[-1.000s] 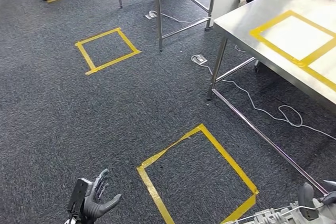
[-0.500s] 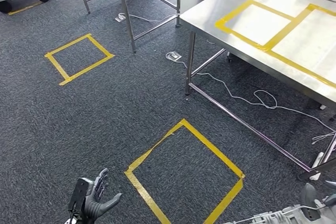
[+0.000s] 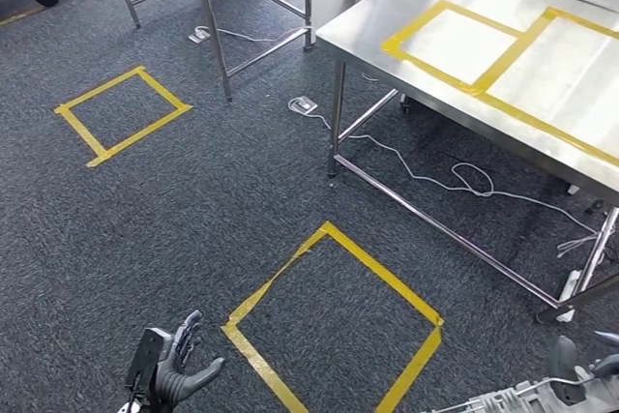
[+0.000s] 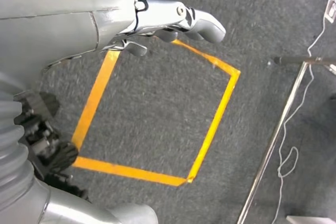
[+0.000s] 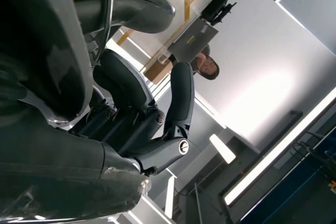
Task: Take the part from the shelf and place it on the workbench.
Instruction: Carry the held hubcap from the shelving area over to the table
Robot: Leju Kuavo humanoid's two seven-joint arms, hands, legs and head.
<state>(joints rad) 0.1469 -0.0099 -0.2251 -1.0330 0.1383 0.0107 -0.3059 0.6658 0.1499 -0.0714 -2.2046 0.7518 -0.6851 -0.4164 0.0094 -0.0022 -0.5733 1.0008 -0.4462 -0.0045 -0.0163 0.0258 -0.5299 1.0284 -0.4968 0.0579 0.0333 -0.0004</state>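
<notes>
**Part in right hand, workbench just ahead**

Part (image 3: 504, 399) was a pale grey ribbed piece at the lower right of the head view, with the right hand (image 3: 580, 374) gripping it — dark fingers (image 3: 564, 360) wrapped over its end. Right wrist view showed that hand's fingers (image 5: 180, 103) curled around a dark curved surface; what it was could not be told from there.

Left hand (image 3: 171, 367) hung empty over the carpet (image 3: 146, 229), fingers spread, thumb out. Left wrist view agreed: thumb (image 4: 190, 17) extended, nothing held.

Landmark was the workbench (image 3: 365, 26), a steel table with yellow tape frames (image 3: 474, 84) on its top. Part sat well short of its near edge, below table height, not touching it. White cable (image 3: 453, 181) trailed on the carpet under the workbench, between its legs. Large yellow tape square (image 3: 379, 278) lay on the carpet in front of the workbench, between the two hands. Smaller tape square (image 3: 120, 113) lay well off to the workbench's left — beyond it, a second steel table frame (image 3: 212, 36).
</notes>
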